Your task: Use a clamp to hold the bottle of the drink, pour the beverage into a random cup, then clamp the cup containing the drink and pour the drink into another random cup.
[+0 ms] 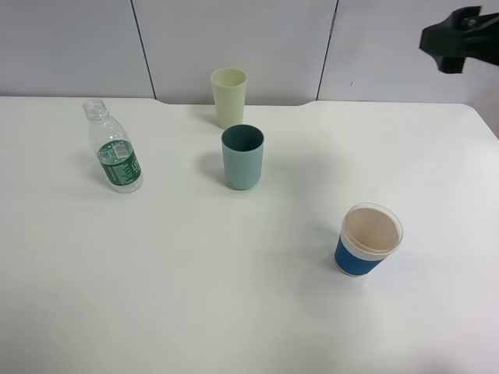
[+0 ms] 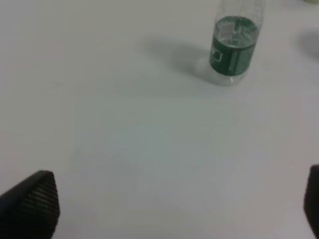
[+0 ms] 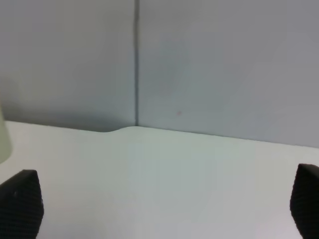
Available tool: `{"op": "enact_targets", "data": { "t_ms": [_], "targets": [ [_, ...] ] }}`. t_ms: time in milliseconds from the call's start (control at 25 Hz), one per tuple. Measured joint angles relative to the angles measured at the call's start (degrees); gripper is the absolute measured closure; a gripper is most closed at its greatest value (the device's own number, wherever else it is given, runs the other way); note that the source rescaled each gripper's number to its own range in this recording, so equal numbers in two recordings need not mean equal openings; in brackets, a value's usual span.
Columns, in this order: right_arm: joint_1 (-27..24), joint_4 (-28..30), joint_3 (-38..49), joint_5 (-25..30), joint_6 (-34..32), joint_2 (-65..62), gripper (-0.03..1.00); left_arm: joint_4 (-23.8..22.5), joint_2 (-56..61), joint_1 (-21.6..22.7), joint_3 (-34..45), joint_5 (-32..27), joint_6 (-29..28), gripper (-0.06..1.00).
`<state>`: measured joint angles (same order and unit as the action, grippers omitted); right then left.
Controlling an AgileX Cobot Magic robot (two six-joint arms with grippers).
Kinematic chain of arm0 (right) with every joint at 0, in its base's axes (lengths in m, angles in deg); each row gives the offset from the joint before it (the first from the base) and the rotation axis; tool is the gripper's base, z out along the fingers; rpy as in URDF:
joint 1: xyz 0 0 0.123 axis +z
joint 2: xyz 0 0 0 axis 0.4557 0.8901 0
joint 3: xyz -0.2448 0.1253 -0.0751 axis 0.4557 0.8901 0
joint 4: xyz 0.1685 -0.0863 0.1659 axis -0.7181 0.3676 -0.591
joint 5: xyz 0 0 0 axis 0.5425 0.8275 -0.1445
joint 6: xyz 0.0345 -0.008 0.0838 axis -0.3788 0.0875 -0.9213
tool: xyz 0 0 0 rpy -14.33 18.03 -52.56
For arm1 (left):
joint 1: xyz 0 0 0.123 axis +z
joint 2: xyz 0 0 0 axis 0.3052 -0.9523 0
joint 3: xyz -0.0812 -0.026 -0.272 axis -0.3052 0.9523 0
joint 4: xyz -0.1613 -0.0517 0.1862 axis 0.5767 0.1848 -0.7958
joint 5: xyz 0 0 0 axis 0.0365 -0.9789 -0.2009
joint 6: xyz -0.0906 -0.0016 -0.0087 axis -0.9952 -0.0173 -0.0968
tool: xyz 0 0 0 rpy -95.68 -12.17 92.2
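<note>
The bottle (image 1: 115, 148) stands uncapped at the table's left, clear with a green-and-white label. The teal cup (image 1: 242, 157) stands near the middle, and the pale yellow-green cup (image 1: 228, 97) stands just behind it. The left wrist view shows the bottle (image 2: 234, 47) well ahead of my left gripper (image 2: 169, 209), which is open with nothing between its fingertips (image 2: 30, 204). This gripper is outside the exterior view. My right gripper (image 1: 451, 45) hangs high at the far right, away from every cup. In its own wrist view the right gripper (image 3: 162, 204) is open and empty, facing the wall.
A blue paper cup (image 1: 369, 239) with a white rim stands at the front right. The white table (image 1: 234, 296) ends at a grey panelled wall (image 1: 234, 31) behind the cups. An edge of the pale cup (image 3: 4, 139) shows in the right wrist view.
</note>
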<state>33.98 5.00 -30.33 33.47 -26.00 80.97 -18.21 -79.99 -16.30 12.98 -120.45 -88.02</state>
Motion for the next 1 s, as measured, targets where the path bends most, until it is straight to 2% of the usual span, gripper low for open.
{"op": "enact_targets", "data": {
  "t_ms": [280,560,680,1000],
  "targets": [
    [-7.1,-0.3,3.9,7.2,0.5,-11.4,-0.03,0.0,0.0,0.0,0.0,0.0,0.0,-0.06],
    [-7.9,-0.5,6.2,11.7,2.0,-25.0,-0.03,0.0,0.0,0.0,0.0,0.0,0.0,-0.06],
    [-7.9,-0.5,6.4,17.6,2.0,-30.7,-0.03,0.0,0.0,0.0,0.0,0.0,0.0,-0.06],
    [-7.9,-0.5,6.6,37.9,2.4,-44.5,-0.03,0.0,0.0,0.0,0.0,0.0,0.0,-0.06]
  ]
}}
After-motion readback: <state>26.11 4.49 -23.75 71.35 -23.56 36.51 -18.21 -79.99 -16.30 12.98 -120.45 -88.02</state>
